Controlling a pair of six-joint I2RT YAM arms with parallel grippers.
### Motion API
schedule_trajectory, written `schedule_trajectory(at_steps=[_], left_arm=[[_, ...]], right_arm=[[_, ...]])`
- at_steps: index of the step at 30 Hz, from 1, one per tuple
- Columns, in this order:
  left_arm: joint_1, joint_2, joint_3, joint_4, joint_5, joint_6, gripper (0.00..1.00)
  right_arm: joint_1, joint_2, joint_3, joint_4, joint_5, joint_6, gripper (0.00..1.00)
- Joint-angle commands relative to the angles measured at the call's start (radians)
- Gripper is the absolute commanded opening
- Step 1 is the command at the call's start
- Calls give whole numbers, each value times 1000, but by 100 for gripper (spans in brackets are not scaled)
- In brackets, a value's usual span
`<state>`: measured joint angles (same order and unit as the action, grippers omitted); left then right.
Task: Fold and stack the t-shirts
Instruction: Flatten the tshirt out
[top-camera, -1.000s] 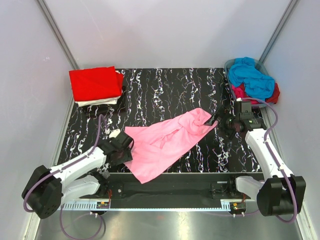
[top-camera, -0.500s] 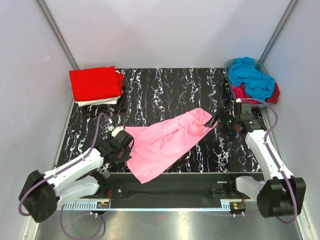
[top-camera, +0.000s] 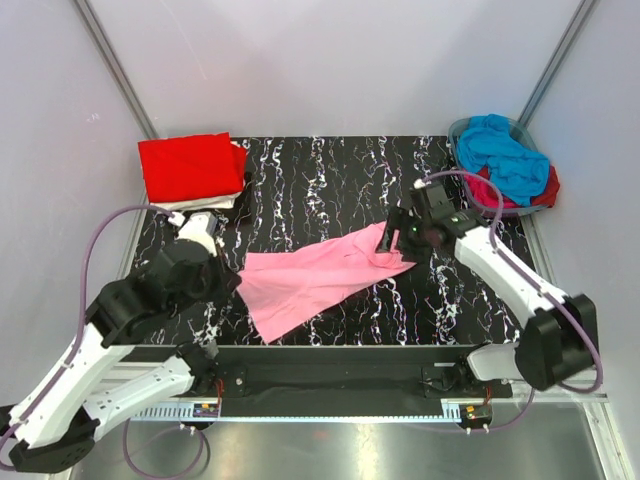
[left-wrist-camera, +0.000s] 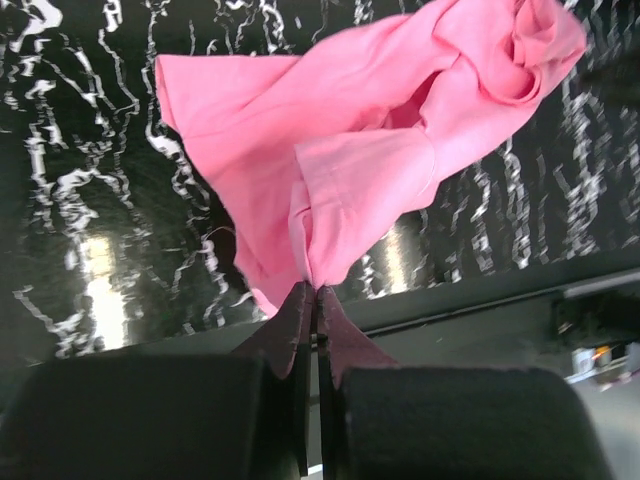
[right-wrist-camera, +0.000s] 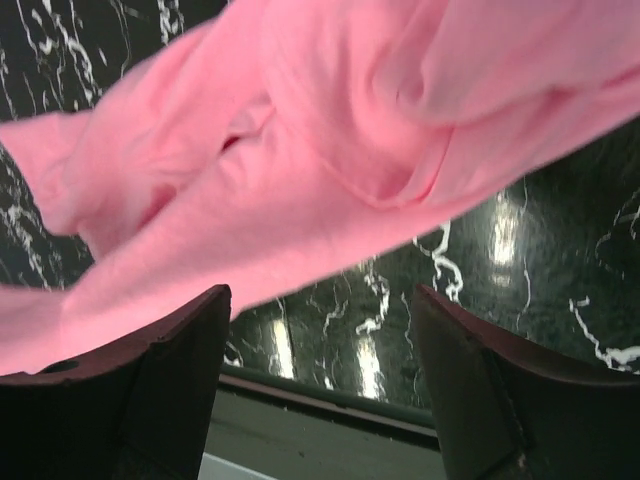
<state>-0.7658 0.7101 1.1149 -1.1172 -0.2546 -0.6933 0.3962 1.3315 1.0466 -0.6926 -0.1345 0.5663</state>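
A light pink t-shirt (top-camera: 320, 275) lies stretched across the middle of the black marbled table. My left gripper (top-camera: 232, 280) is shut on the shirt's left edge; in the left wrist view the jaws (left-wrist-camera: 313, 292) pinch a fold of pink cloth (left-wrist-camera: 380, 150) held up above the table. My right gripper (top-camera: 395, 238) hovers over the shirt's bunched right end. Its jaws (right-wrist-camera: 320, 295) stand open, with the pink cloth (right-wrist-camera: 300, 160) just beyond the fingertips and nothing between them. A folded red t-shirt (top-camera: 190, 165) lies on a white one (top-camera: 205, 203) at the back left.
A grey-rimmed basket (top-camera: 456, 133) at the back right holds a bright blue t-shirt (top-camera: 505, 150) over red and magenta cloth (top-camera: 488, 190). White walls close in the table on three sides. The table's front edge (left-wrist-camera: 480, 295) runs just below the shirt.
My left gripper shut on the shirt's left edge and rose toward the back left, pulling the cloth taut. The right arm swung left over the shirt's right end, jaws narrowing a little.
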Motion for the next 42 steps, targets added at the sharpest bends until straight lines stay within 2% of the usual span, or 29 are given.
schedule_trajectory(at_steps=[1,3,6,9,13,18,24,34,37,38,42], left_arm=[[-4,-55,-1,-43,31,161,0],[-4,-104,-41,-6,93,208,0],[-4,-161,-122,45,156,235,0],[-3,-182,-197,60,143,224,0],[-3,-181,-196,68,163,230,1],[-3,-178,-201,69,164,235,1],[-3,-175,-202,71,167,235,2],[-3,-176,-204,74,172,235,2],[-3,-178,-202,74,170,235,3],[-3,-179,-204,74,170,235,3],[-1,-175,-204,74,170,236,3]], right_arm=[[24,117,146,16,76,-22,80],[39,193,212,-7,96,-52,81],[70,366,398,-60,130,-101,84],[104,512,492,-107,171,-134,82],[145,661,627,-162,245,-160,77],[182,739,691,-174,276,-160,62],[217,819,730,-199,320,-160,53],[233,880,759,-220,354,-167,46],[234,897,774,-228,361,-177,33],[234,899,779,-229,366,-175,25],[234,867,782,-240,386,-178,9]])
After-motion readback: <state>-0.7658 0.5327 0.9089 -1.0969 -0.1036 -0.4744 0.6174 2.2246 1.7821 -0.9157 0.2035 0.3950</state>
